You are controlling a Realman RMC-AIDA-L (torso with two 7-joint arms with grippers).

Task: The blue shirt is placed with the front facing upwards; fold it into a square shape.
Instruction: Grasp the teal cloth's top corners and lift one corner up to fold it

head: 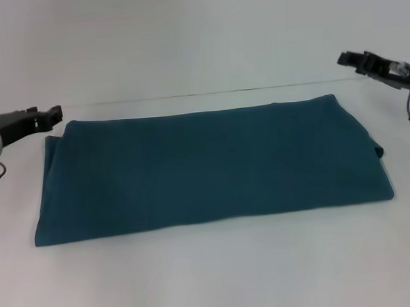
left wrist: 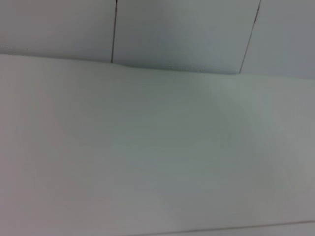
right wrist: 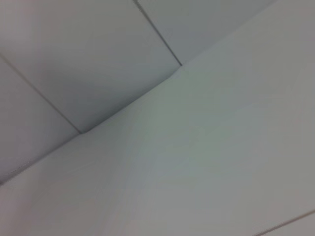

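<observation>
Where table [head: 210,275] lies smooth, blue shirt [head: 206,168], soft folded oblong.

A bare white table [right wrist: 216,157] meets a pale panelled wall [right wrist: 98,64].

Left tool [head: 53,114] at the left edge of the head view, raised, fingers pointing inward toward the right tool, holding nothing. Right tool [head: 345,59] at the far right, higher and farther back than the left tool, fingers pointing inward, holding nothing. Both arms mostly out of frame.
</observation>
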